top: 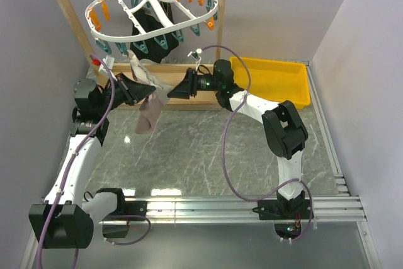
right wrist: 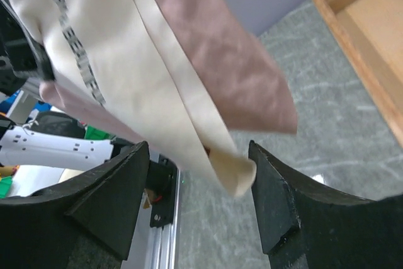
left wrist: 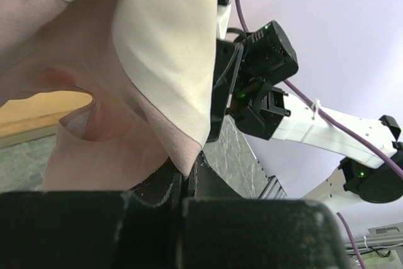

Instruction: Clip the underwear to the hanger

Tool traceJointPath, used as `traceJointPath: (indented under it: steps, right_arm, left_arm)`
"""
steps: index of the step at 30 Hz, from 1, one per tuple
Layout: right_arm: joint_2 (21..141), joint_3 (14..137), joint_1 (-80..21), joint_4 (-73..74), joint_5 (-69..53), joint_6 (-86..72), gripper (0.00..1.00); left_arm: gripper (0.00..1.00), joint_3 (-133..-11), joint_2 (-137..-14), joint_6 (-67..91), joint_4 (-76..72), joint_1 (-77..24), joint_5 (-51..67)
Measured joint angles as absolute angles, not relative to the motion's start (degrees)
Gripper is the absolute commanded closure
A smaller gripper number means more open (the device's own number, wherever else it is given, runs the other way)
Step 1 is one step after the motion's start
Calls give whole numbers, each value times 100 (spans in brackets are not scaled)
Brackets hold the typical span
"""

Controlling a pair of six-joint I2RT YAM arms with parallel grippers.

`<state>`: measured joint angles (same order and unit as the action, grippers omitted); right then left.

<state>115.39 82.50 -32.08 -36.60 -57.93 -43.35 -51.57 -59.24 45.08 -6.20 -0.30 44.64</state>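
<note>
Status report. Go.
Left hand shut on the underwear, holding it up. Right hand open, waistband edge between its fingers. Hanger behind, black garment hanging on it.

1. The hanger (top: pixel 148 1) hangs from the rack (top: pixel 66 11) at the back of the table (top: pixel 189 155).
2. The underwear (top: pixel 150 114) hangs below it, between the left gripper (top: pixel 143 92) and the right gripper (top: pixel 173 89).
3. The bin (top: pixel 277 74) sits right of the rack.

Bright even light; underwear (left wrist: pixel 160 55) slightly soft (wrist close-ups).
</note>
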Motion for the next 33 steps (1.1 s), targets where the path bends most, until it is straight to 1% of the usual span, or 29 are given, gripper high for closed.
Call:
traceJointPath:
  steps: [2,3,6,7,9,10,11,12,16,17,18,20,23,26,27,29,30,33]
  right_arm:
    - [11640,8416,-3208,-3780,-5793,-4464,31]
    - [11703,8503,-3208,-3863,-5791,-4552,37]
    - [11883,8659,-3208,-4174,-5795,-4853,50]
    - [11915,8659,-3208,-4254,-5804,-4967,58]
    - [11931,8659,-3208,-4289,-5828,-5092,68]
    - [11928,8659,-3208,-4331,-5859,-5135,86]
    - [11913,8659,-3208,-4368,-5900,-5153,96]
    - [11900,8654,-3205,-4370,-5933,-5133,100]
    - [11684,8486,-3186,-4182,-6010,-4974,100]
    - [11577,8455,-3168,-3994,-6012,-4877,100]
    - [11469,8436,-3148,-3826,-6001,-4755,100]
    - [11231,8420,-3087,-3481,-5988,-4506,100]
    - [10787,8423,-2958,-2882,-5933,-4018,100]
    - [10346,8442,-2882,-2231,-5789,-3424,100]
    - [10235,8451,-2867,-2058,-5734,-3249,100]
    - [10042,8499,-2862,-1669,-5594,-2902,100]
    - [9977,8532,-2862,-1481,-5540,-2733,100]
    - [9861,8554,-2862,-1072,-5406,-2392,100]
  left_arm:
    - [100,-5157,-5940,4508,-622,-30,4488]
    - [100,-5157,-5948,4508,-622,-30,4499]
    - [100,-5157,-5955,4499,-615,-30,4512]
    - [100,-5159,-5955,4484,-615,-30,4517]
    - [100,-5162,-5955,4466,-611,-30,4517]
    - [100,-5164,-5955,4466,-611,-30,4517]
    - [97,-5166,-5955,4462,-604,-30,4515]
    - [91,-5168,-5955,4462,-598,-30,4510]
    - [62,-5177,-5946,4397,-458,-14,4331]
    - [59,-5177,-5927,4362,-401,30,4272]
    - [52,-5177,-5892,4346,-318,69,4198]
    - [47,-5177,-5765,4303,-167,156,4053]
    - [48,-5148,-5363,4217,47,257,3795]
    - [57,-5052,-4871,4086,235,298,3717]
    - [63,-5017,-4722,4045,292,298,3715]
    - [67,-4917,-4449,3911,429,298,3715]
    - [74,-4845,-4311,3833,582,298,3710]
    - [85,-4644,-4080,3734,808,298,3739]
